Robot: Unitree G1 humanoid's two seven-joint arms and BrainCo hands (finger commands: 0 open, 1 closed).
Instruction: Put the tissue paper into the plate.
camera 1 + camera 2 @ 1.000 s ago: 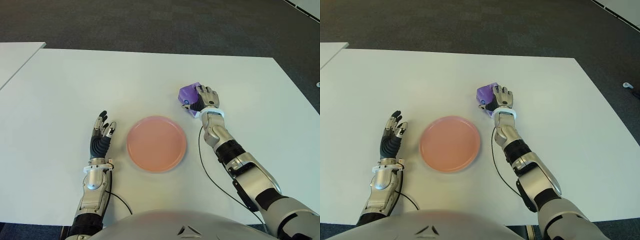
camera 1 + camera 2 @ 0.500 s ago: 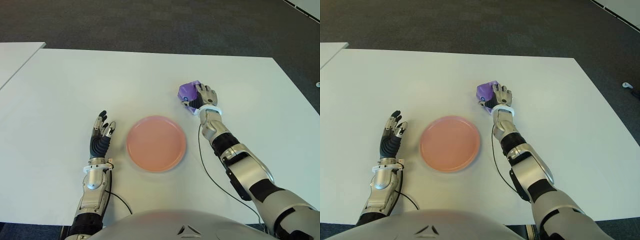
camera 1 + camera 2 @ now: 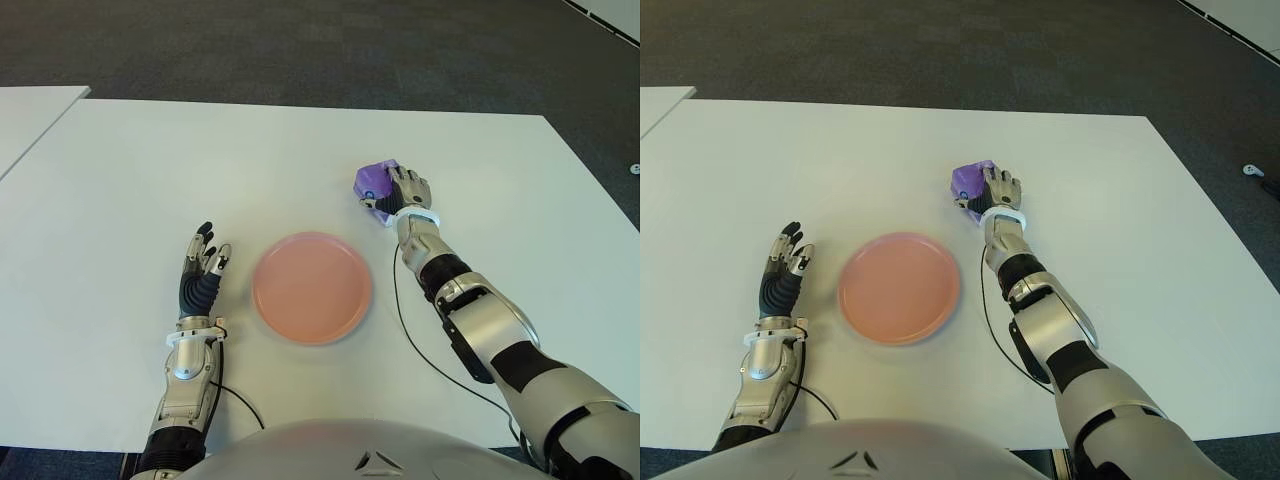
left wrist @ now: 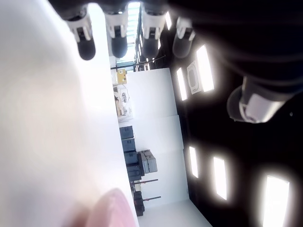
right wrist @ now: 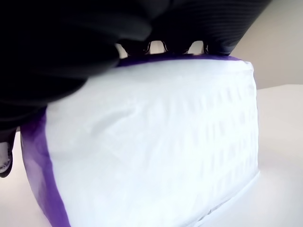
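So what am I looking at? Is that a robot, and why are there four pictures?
Yes, a robot shaped like a person. Two pictures come from cameras in its head, looking down at a white table. The other two come from cameras on its wrists, very close up. A pink plate sits in front of it. Its right hand is open at a purple tissue pack just beyond the plate; close up the pack looks white and purple. Its left hand shows open, left of the plate.

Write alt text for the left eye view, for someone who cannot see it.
The robot's open right hand is at a purple tissue pack on a white table, beyond and right of an empty pink plate. Its left hand shows open, left of the plate.
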